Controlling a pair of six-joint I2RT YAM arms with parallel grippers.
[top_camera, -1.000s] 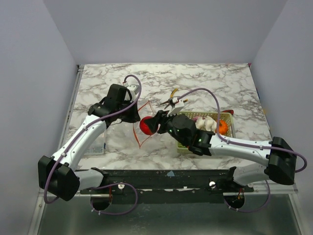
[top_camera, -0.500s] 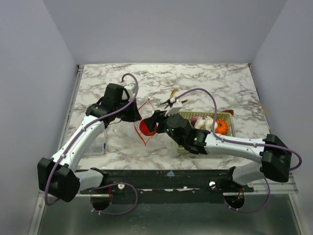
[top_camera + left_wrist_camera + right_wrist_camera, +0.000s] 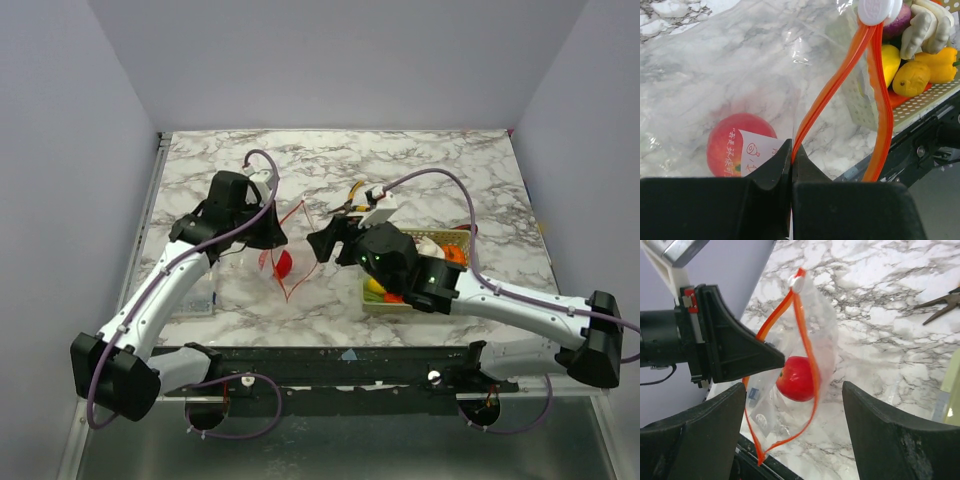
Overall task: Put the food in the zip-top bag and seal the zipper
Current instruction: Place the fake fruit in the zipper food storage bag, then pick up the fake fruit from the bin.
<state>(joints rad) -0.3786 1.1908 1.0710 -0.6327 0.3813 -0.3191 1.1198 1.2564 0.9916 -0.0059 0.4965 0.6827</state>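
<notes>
The clear zip-top bag [image 3: 262, 262] is held open, its red-orange zipper [image 3: 298, 247] forming a loop. My left gripper [image 3: 270, 238] is shut on one side of the zipper [image 3: 830, 90]. A red apple [image 3: 283, 265] lies inside the bag; it also shows in the left wrist view [image 3: 735, 142] and the right wrist view [image 3: 796, 378]. My right gripper [image 3: 322, 243] is open and empty, just right of the bag mouth. Yellow, orange and purple food [image 3: 912, 75] stays in the green mesh basket [image 3: 468, 262].
Yellow-handled pliers [image 3: 353, 203] lie behind the basket. White garlic-like bulbs [image 3: 428, 247] sit in the basket. The table's near edge and black rail [image 3: 340, 355] run just in front of the bag.
My right gripper let go of the red apple into the bag and drew back to the right, now open. The apple dropped lower and left inside the bag.
</notes>
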